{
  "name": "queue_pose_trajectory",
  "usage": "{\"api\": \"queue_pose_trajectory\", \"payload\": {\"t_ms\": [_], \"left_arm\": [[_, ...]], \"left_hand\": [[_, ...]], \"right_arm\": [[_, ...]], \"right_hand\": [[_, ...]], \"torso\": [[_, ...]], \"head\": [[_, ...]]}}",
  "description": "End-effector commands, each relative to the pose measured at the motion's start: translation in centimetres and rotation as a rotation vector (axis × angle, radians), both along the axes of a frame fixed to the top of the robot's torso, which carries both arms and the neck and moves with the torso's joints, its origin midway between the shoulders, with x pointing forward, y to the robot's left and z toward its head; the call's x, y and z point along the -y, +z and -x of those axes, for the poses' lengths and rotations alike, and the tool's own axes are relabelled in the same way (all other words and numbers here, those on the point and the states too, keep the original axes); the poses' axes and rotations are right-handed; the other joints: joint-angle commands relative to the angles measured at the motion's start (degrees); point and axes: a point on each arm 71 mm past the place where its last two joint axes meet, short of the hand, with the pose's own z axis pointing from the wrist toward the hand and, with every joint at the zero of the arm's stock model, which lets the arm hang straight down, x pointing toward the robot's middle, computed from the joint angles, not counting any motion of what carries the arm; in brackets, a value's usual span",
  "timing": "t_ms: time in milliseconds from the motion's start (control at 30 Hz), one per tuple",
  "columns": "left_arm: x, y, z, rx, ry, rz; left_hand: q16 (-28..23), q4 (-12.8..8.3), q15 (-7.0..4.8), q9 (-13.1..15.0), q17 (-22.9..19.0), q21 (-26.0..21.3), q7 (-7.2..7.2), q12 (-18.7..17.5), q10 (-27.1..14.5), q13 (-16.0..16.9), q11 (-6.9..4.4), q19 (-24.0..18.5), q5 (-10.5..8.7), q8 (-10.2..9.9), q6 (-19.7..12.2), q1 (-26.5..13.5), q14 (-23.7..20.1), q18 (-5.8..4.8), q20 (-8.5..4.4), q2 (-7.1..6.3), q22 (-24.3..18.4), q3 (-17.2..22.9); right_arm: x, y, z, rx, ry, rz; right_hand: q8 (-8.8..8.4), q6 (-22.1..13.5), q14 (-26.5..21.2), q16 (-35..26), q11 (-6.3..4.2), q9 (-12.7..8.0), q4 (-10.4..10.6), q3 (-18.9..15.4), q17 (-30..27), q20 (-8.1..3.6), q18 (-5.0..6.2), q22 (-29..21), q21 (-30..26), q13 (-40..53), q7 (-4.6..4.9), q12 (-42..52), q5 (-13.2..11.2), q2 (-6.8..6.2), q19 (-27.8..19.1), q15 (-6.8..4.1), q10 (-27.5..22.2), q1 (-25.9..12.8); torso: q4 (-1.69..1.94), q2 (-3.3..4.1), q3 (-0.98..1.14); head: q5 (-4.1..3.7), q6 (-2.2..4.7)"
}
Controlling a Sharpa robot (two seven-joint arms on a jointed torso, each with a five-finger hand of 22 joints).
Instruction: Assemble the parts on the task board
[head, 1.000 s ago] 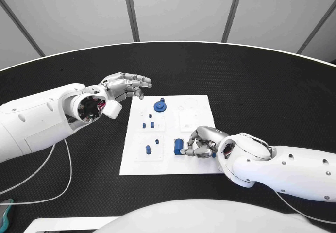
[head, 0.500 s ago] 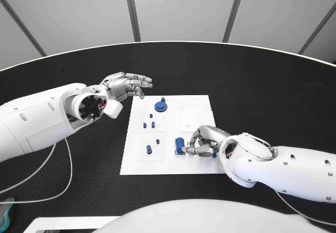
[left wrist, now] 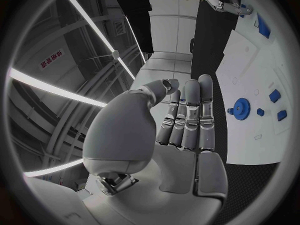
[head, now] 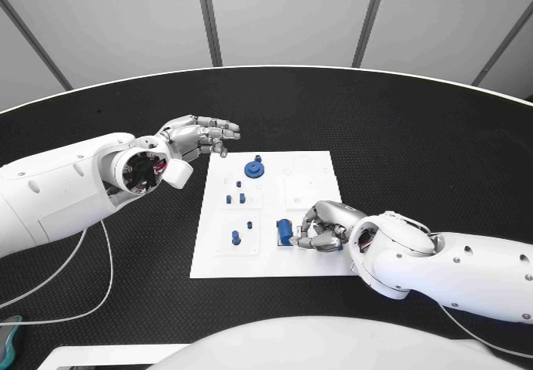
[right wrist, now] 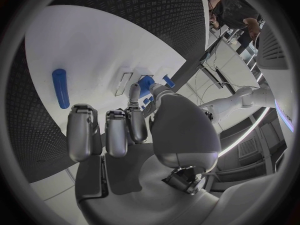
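The white task board (head: 316, 173) lies mid-table. A blue gear (head: 256, 168) stands near its far left corner, with small blue pegs (head: 236, 197) just nearer. A blue cylinder (head: 284, 231) lies on the near part of the board. My right hand (head: 320, 228) rests over the board right beside that cylinder, fingers curled in. In the right wrist view the hand (right wrist: 131, 135) has a gap between thumb tip and fingertip, and the cylinder (right wrist: 60, 87) lies right at the thumb tip. My left hand (head: 201, 136) hovers off the board's far left corner, holding nothing. The gear (left wrist: 240, 106) lies beyond its fingers.
Two more blue pieces (head: 236, 237) sit on the board's near left part. Black table (head: 422, 139) surrounds the board on all sides. A white cable (head: 105, 266) loops over the table at the near left.
My right hand has shifted slightly to the right, and the cylinder by it has tilted a little; the left hand and the other parts stay as they were.
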Motion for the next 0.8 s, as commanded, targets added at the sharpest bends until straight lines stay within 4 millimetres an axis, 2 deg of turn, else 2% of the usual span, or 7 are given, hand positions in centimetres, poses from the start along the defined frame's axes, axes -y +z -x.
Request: {"api": "queue_pose_trajectory", "payload": {"t_ms": [33,200,333,467,567,800], "left_arm": [[-0.04,0.0,0.01,0.0,0.001,0.0],[-0.08,0.01,0.03,0.0,0.002,-0.001],[0.0,0.02,0.06,0.0,-0.001,0.0],[-0.03,0.02,0.05,0.0,0.0,0.0],[-0.05,0.02,0.04,0.0,0.001,0.0],[0.04,0.02,0.04,0.0,-0.001,0.001]], "left_hand": [[-0.04,0.09,0.06,-0.1,-0.08,0.37,0.27,0.22,-0.34,-0.07,-0.05,-0.3,0.24,-0.25,-0.24,-0.23,-0.17,1.02,0.1,0.52,0.05,-0.34],[-0.04,0.09,0.06,-0.1,-0.08,0.37,0.27,0.22,-0.34,-0.07,-0.05,-0.3,0.24,-0.25,-0.24,-0.23,-0.17,1.02,0.1,0.52,0.05,-0.34],[-0.04,0.09,0.06,-0.1,-0.08,0.37,0.27,0.22,-0.34,-0.07,-0.05,-0.3,0.24,-0.25,-0.24,-0.23,-0.17,1.02,0.1,0.52,0.05,-0.34],[-0.04,0.09,0.06,-0.1,-0.08,0.37,0.27,0.22,-0.34,-0.07,-0.05,-0.3,0.24,-0.25,-0.24,-0.23,-0.17,1.02,0.1,0.52,0.05,-0.34],[-0.04,0.09,0.06,-0.1,-0.08,0.37,0.27,0.22,-0.34,-0.07,-0.05,-0.3,0.24,-0.25,-0.24,-0.23,-0.17,1.02,0.1,0.52,0.05,-0.34],[-0.04,0.09,0.06,-0.1,-0.08,0.37,0.27,0.22,-0.34,-0.07,-0.05,-0.3,0.24,-0.25,-0.24,-0.23,-0.17,1.02,0.1,0.52,0.05,-0.34]], "right_arm": [[0.12,0.07,0.06,0.003,0.0,-0.003],[0.28,0.15,0.06,0.009,-0.005,-0.009],[0.22,0.21,0.07,0.013,-0.008,-0.014],[0.23,0.18,-0.03,0.017,-0.014,-0.016],[0.28,0.08,-0.19,0.018,-0.02,-0.014],[-0.02,-0.16,-0.55,0.019,-0.021,-0.011]], "right_hand": [[-0.21,0.11,5.31,0.05,-0.3,0.05,0.25,-0.12,10.67,-0.43,-0.43,13.02,-0.01,9.31,-0.12,-0.19,-0.98,-0.98,4.7,-0.3,2.12,-0.13],[-0.26,0.06,5.31,0.06,-0.3,0.04,0.14,-0.13,10.69,-0.42,-0.42,13.01,-0.07,9.22,-0.13,-0.39,-1.45,-1.25,4.69,-0.27,2.04,0.21],[-0.28,0.04,5.32,0.09,-0.3,0.04,0.09,-0.08,10.75,-0.42,-0.42,13.02,-0.07,9.25,-0.14,-0.35,-1.51,-1.29,4.69,-0.28,2.05,0.39],[-0.27,0.08,5.32,0.1,-0.3,0.04,0.18,0.0,10.75,-0.42,-0.42,13.03,-0.05,9.31,-0.13,-0.25,-1.53,-1.14,4.7,-0.28,2.09,0.42],[-0.27,0.16,5.32,0.09,-0.3,0.03,0.34,0.17,10.75,-0.42,-0.43,13.04,-0.02,9.41,-0.13,-0.08,-1.34,-0.76,4.71,-0.28,2.16,0.37],[-0.3,0.25,5.34,0.14,-0.27,0.01,0.46,0.22,10.83,-0.41,-0.44,13.06,0.02,9.5,-0.09,0.07,-0.81,-0.35,4.72,-0.26,2.23,-0.2]], "torso": [[0.01,0.06,-0.03],[0.0,0.06,-0.04],[0.15,0.03,-0.1],[0.01,0.05,-0.04],[0.02,0.07,-0.1],[0.09,0.08,-0.04]], "head": [[-0.04,0.0],[0.01,0.0],[-0.05,0.0],[0.03,0.0],[0.05,0.0],[0.07,0.0]]}}
